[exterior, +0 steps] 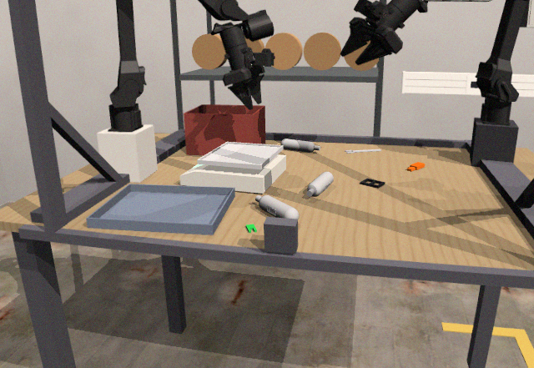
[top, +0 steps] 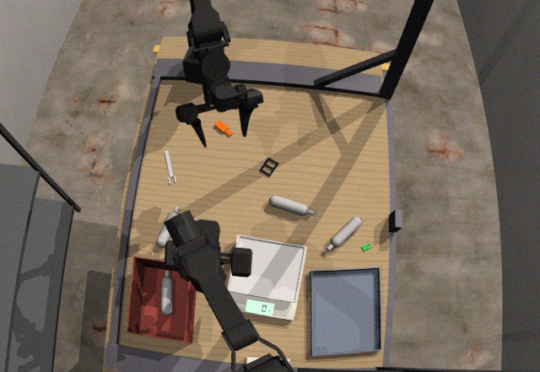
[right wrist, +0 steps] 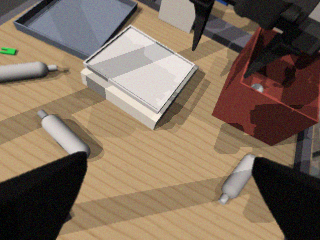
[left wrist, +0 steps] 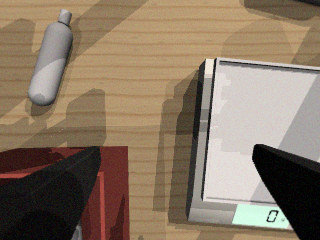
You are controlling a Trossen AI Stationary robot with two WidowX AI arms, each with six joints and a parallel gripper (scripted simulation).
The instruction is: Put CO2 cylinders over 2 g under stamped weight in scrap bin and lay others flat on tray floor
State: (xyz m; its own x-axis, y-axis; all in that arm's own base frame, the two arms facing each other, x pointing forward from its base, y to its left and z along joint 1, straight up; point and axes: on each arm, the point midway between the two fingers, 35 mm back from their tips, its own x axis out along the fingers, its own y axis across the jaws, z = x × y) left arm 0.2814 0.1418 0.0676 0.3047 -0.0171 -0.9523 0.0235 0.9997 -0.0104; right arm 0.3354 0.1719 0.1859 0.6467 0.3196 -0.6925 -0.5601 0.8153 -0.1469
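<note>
Plainly, we had one CO2 cylinder lying inside the red scrap bin. The left gripper hung above the bin and scale area, its fingers fully spread and holding nothing. We saw a second cylinder on the table near the bin. The digital scale bore no cylinder and read 0. Beyond it lay a third cylinder; a fourth lay near the green clip. Our blue-gray tray held no cylinders. Farther out, the right gripper also stood wide open, grasping nothing above the table.
</note>
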